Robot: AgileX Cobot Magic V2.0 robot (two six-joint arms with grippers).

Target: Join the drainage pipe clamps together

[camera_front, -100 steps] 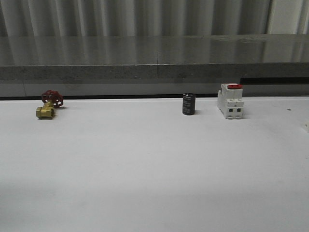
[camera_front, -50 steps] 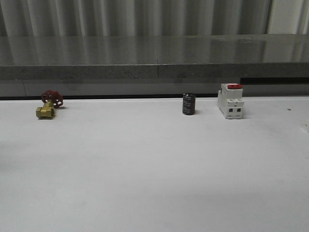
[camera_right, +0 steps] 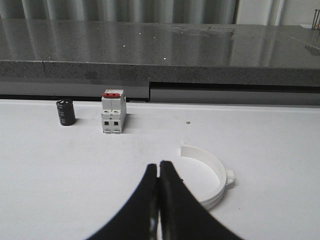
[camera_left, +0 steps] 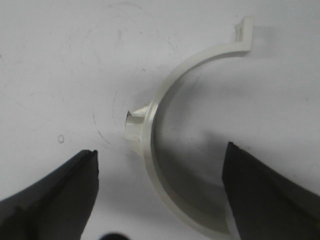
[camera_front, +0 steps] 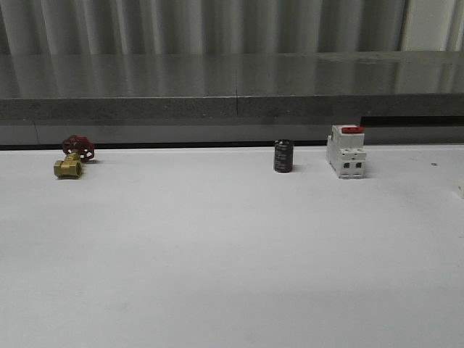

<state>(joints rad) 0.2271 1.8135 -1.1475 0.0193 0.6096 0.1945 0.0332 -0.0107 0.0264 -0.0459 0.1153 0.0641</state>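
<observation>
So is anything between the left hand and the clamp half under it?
Nothing visible. In the left wrist view the open left hand sits straight over the clamp half, which lies on bare white table in the gap between the fingers.

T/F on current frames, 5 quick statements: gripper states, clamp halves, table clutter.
1. The left gripper is open over a clamp half. True.
2. The right gripper is open wide. False: its fingers are closed together, holding nothing.
3. The two clamp halves are already joined into a ring. False: the second clamp half lies by itself on the table, with no mate attached.
4. The black cylinder stands just left of the breaker in the front view. True.
5. The brass valve has a blue handwheel. False: it is red.
</observation>
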